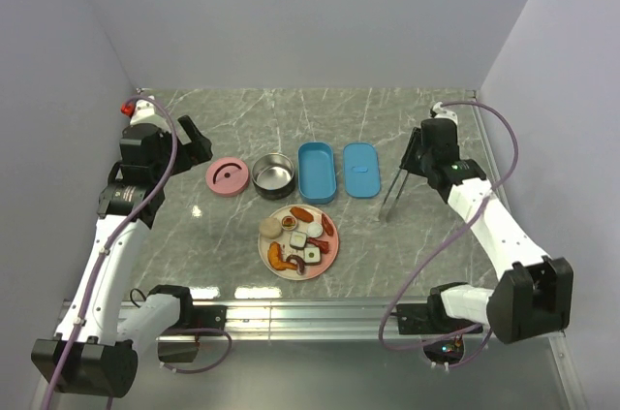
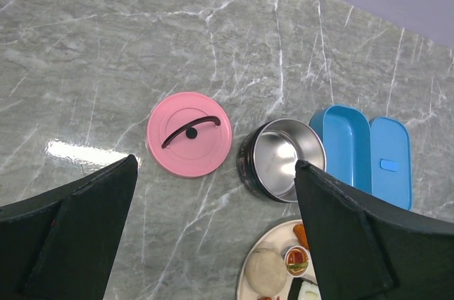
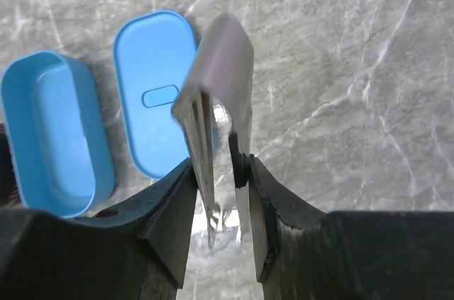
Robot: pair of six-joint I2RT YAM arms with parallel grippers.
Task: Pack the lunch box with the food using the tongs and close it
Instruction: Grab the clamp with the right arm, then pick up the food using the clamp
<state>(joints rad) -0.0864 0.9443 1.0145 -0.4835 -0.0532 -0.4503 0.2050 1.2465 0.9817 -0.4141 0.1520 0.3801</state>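
The silver tongs (image 1: 395, 189) hang tips-down at the right of the table, and my right gripper (image 1: 418, 150) holds their two arms. The right wrist view shows both fingers pressed against the tongs (image 3: 221, 66), my right gripper (image 3: 221, 172) easing open on their narrow V. The open blue lunch box (image 1: 318, 173) and its flat blue lid (image 1: 361, 169) lie side by side left of the tongs. The food (image 1: 308, 236) sits on a pale plate (image 1: 263, 247) in front of them. My left gripper (image 1: 194, 143) is open and empty at the far left.
A pink round lid (image 1: 227, 176) and a steel bowl (image 1: 273, 175) lie left of the lunch box. In the left wrist view the pink lid (image 2: 189, 133), the bowl (image 2: 284, 158) and the blue box (image 2: 347, 144) lie below my open left gripper (image 2: 215, 163). White walls close in the table.
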